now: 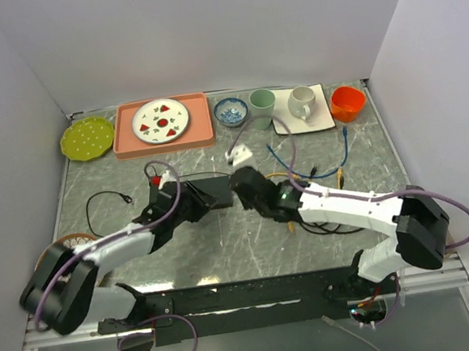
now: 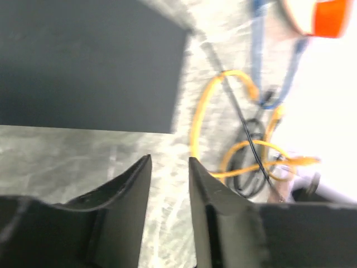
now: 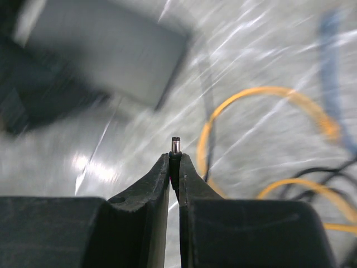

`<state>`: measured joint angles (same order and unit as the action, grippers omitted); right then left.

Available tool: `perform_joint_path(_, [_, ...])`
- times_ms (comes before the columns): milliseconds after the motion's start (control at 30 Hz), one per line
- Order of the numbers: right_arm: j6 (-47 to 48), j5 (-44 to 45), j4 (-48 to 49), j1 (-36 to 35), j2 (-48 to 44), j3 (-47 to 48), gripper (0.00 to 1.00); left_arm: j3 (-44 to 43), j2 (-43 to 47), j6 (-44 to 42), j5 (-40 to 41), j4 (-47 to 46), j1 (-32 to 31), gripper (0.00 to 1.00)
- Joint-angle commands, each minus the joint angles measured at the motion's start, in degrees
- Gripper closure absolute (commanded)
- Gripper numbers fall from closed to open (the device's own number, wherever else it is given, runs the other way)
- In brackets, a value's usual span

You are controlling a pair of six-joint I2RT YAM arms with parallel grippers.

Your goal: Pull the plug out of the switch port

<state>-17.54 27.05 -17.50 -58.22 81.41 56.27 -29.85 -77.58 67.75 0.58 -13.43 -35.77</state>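
Plainly, the right pincer point(image 3: 174, 163) pinches the plug point(image 3: 175, 146) clear of the switch point(image 2: 83, 61); left pincer point(image 2: 170, 164) slightly spread.

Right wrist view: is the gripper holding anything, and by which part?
Yes. The right gripper pinches a small barrel plug by its dark body, with the metal tip poking out past the fingertips, clear of the switch.

Slightly parted tool point(image 2: 169, 161) near black switch point(image 2: 89, 61) corner, yellow cable point(image 2: 196, 125) beside

Switch point(image 1: 210, 189) mid-table; plug point(image 3: 175, 146) just right of it, not touching; cables point(image 3: 262, 89) further right; dishes point(image 1: 161, 120) along far edge.
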Motion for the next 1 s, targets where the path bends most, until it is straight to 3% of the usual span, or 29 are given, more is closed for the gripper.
perform_joint_path(0, [-0.4,8.0,-2.7,5.2,-2.2,7.2,1.00,1.2,9.1,-4.4,4.2,2.3,-0.8,0.57])
perform_joint_path(133, [1.0,1.3,3.6,8.4,-2.3,11.0,1.00,1.5,16.6,-3.9,9.4,8.4,-0.8,0.48])
perform_joint_path(367, [1.0,-6.1,9.1,11.4,7.8,22.1,1.00,3.3,23.4,-4.6,13.5,12.1,-0.8,0.49])
perform_joint_path(467, [-0.1,-9.1,17.3,12.8,10.1,22.4,1.00,3.7,24.4,-6.2,12.7,11.4,-0.8,0.49])
perform_joint_path(600, [-5.2,-20.8,23.3,14.4,14.8,24.8,1.00,5.7,29.2,-5.9,13.3,10.3,-0.8,0.49])
perform_joint_path(700, [-7.7,-34.2,23.4,14.4,20.3,31.5,1.00,7.5,35.5,-4.9,15.4,11.5,-0.8,0.49])
perform_joint_path(733, [-8.3,-41.4,22.6,14.4,21.9,33.2,1.00,7.8,37.0,-4.4,18.2,13.2,-0.8,0.49])
perform_joint_path(867, [-11.2,-55.3,18.4,13.3,30.6,40.8,1.00,5.9,43.3,1.0,27.4,29.4,-0.8,0.53])
perform_joint_path(967, [-11.6,-61.3,15.8,11.6,36.2,44.9,1.00,4.1,47.4,4.4,31.9,35.6,-0.8,0.54])
